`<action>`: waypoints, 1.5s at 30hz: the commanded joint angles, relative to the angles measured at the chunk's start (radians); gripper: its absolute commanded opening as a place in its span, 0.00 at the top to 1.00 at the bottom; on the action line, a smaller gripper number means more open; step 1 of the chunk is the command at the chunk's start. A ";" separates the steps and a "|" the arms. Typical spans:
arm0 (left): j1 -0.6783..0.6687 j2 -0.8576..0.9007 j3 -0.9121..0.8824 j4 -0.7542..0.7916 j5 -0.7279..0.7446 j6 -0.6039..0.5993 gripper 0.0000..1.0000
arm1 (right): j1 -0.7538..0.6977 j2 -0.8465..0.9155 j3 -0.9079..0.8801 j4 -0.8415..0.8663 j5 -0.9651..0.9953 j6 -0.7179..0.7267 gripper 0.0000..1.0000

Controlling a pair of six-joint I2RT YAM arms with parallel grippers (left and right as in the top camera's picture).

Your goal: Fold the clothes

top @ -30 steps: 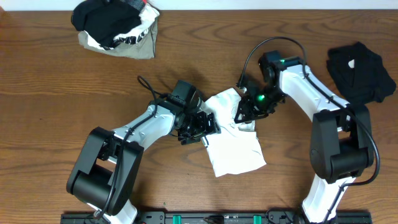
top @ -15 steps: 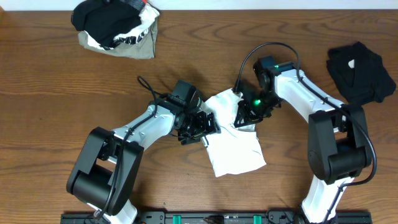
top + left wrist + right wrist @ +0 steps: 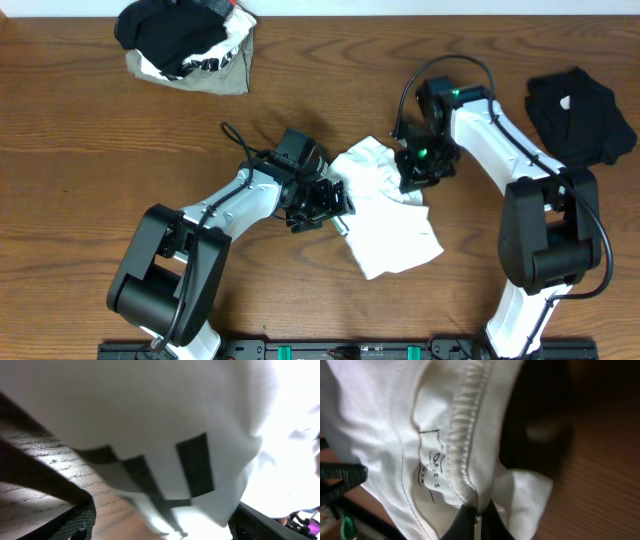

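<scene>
White T-shirt [image 3: 390, 225]: crumpled, mid-table, between the two arms. We read its long axis as a diagonal, from the bunched end at far left down to the flatter end at near right. The collar end points to the far side, drawn up into a ridge under the right gripper [image 3: 418, 172]. Right wrist view: ribbed collar seam [image 3: 467, 435] runs down into the fingertips, with a printed label [image 3: 431, 467] just beside it. That pincer is closed tight, the seam nipped between its tips.

Left gripper [image 3: 333, 200] sits at the shirt's left edge. Its jaws stand wide apart. In the left wrist view, cloth bearing a dark striped mark [image 3: 195, 467] sags in front of them, and we see no pinch on it.

Other clothes: heap of garments [image 3: 185, 45], black, white-with-print and olive-grey, at the far left corner; black garment [image 3: 580, 115] bundled at far right. Both are well apart from the shirt.

Surface: brown wood-grain table [image 3: 90, 150]. Pale strip [image 3: 420, 8] beyond the far edge; we cannot tell what it is. Black rail [image 3: 330, 350] along the near edge.
</scene>
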 commanded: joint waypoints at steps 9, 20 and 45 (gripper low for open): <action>-0.003 0.021 -0.007 -0.004 -0.016 -0.002 0.15 | -0.010 -0.006 0.050 -0.042 0.390 0.194 0.92; -0.003 0.021 -0.007 -0.004 -0.016 -0.001 0.15 | -0.010 -0.006 0.080 -0.159 0.717 0.462 0.30; -0.003 0.021 -0.007 -0.016 -0.023 -0.001 0.14 | -0.009 -0.179 -0.279 -0.023 -0.005 0.111 0.99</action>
